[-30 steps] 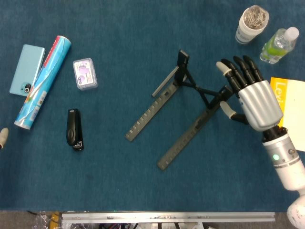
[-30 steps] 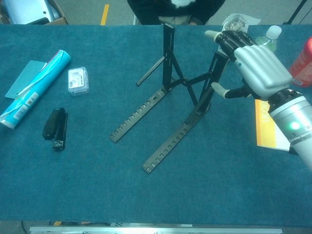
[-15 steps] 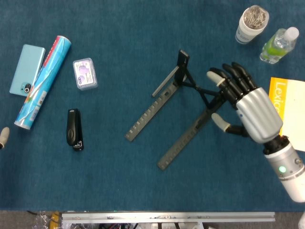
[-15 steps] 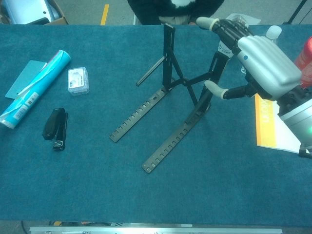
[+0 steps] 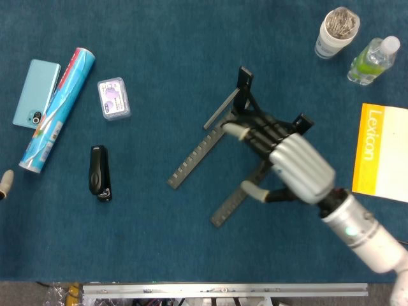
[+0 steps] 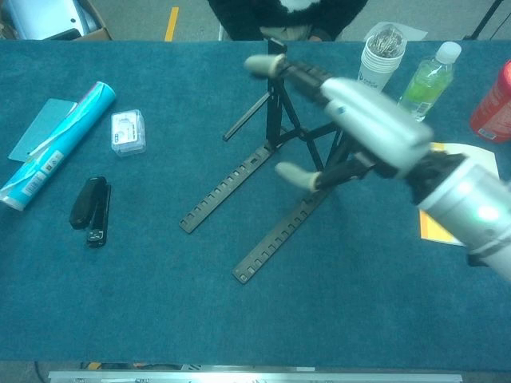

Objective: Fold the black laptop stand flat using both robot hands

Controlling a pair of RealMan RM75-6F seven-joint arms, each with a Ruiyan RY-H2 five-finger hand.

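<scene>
- Table (image 5: 191, 38), covered in dark blue cloth, carries everything listed here.
- Right hand (image 5: 287, 167) reaches over the black laptop stand (image 5: 210, 143) from the near right, fingers (image 5: 245, 131) stretched out toward the stand's upright posts and thumb (image 5: 254, 190) spread apart below; it holds nothing that I can see, though the chest view is blurred and I cannot tell whether the fingers touch the frame.
- The black laptop stand sits around the middle of the table, unfolded: two notched rails lie on the cloth running toward the near left, and two posts with crossed struts rise at the far end.
- Yellow book (image 5: 381, 153) lies flat to the right of the stand, well apart from it.
- Blue tube (image 5: 57, 109) lies well to the left of the stand, slanted, with a pale blue phone (image 5: 36, 93) just beside it on the far side from the stand.
- Clear bottle (image 5: 373, 60) with green liquid stands far right of the stand, near a white cup (image 5: 336, 32) of paper clips.
- Red can (image 6: 494, 100) shows at the right edge of the chest view, beyond the bottle.
- Black stapler (image 5: 99, 173) lies left of the stand, nearer than the tube.
- Small clear box (image 5: 113, 98) lies between the tube and the stand.
- Left hand (image 5: 4, 183): only a pale fingertip shows at the left edge, far from the stand; I cannot tell how the hand is set.
</scene>
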